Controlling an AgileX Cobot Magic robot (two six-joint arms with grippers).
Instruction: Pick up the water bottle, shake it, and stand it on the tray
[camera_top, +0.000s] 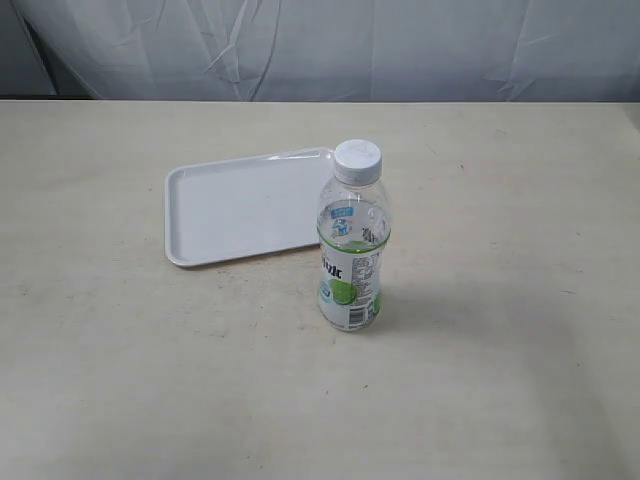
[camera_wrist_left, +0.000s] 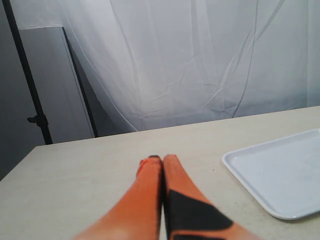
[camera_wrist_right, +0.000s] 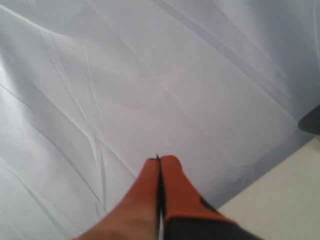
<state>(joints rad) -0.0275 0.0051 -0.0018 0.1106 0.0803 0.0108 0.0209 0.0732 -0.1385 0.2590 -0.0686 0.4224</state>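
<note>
The water bottle (camera_top: 352, 240) stands straight up on the desk (camera_top: 480, 370), close to the middle. It has a white cap (camera_top: 357, 160) on top. A white and green label (camera_top: 350, 285) goes round its lower part, and the clear part above has a little blue mark. The tray (camera_top: 172, 215) lies flat on the desk, to the left of the bottle and a bit farther back. The bottom of the bottle sits on the bare desk, near the tray's near right corner and not on the tray. The left hand (camera_wrist_left: 162, 159) has two orange fingers (camera_wrist_left: 147, 192) pressed tight together, with nothing held between them. It is held well above the desk, and a corner of the tray (camera_wrist_left: 280, 175) shows close by. The right hand (camera_wrist_right: 159, 160) is pressed together too and holds nothing. It points up at the big white sheet (camera_wrist_right: 150, 75) that hangs behind the desk.
</note>
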